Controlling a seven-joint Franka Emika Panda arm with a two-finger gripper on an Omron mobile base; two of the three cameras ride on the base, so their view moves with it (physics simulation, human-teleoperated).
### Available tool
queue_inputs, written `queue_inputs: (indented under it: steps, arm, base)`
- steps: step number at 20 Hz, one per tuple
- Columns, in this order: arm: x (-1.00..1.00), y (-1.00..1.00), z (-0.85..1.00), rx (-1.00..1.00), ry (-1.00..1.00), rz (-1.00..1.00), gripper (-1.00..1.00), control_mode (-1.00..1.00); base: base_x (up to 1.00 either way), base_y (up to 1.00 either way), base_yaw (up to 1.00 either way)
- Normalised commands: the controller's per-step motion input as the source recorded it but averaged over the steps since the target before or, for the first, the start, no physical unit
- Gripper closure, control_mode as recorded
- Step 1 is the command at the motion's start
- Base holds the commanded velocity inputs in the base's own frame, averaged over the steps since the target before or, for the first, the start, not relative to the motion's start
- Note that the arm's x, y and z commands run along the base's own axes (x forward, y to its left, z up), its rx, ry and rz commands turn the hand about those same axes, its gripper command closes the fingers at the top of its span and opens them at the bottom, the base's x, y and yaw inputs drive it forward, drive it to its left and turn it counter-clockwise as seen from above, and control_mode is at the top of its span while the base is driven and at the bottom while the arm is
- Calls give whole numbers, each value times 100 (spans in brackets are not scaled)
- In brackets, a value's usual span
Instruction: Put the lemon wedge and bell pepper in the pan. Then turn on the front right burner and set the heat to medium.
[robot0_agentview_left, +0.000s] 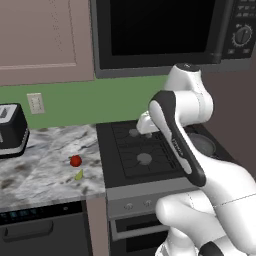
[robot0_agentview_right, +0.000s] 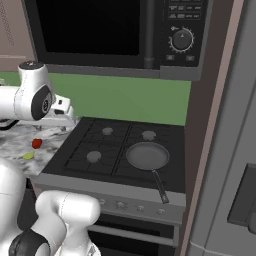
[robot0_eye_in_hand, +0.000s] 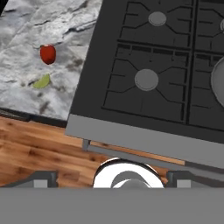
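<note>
Still untouched: bell pepper (robot0_eye_in_hand: 47, 53), lemon wedge (robot0_eye_in_hand: 42, 81) at upper left; looked light, slippery; wanted mid-body pinch. Gripper (robot0_agentview_right: 64, 120) spread wide, empty.

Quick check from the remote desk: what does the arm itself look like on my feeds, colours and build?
A glossy white arm of rounded, bulging segments, with dark bands at the joints and a long dark strip down one link. Its hand is a white block with small dark marks. No loose cables can be made out.
</note>
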Motion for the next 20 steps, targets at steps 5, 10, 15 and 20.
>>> queue_inputs:
  steps: [5,10,15,20]
  arm:
    - [-7,55,0,0,4,14,-100,-100]
    - [-4,60,-7,0,2,12,-100,-100]
    - [-2,58,-16,0,-1,5,-100,-100]
    - [-17,38,-16,0,-11,0,-100,-100]
  base:
    - [0,0,0]
    - [0,0,0]
    - [0,0,0]
    - [0,0,0]
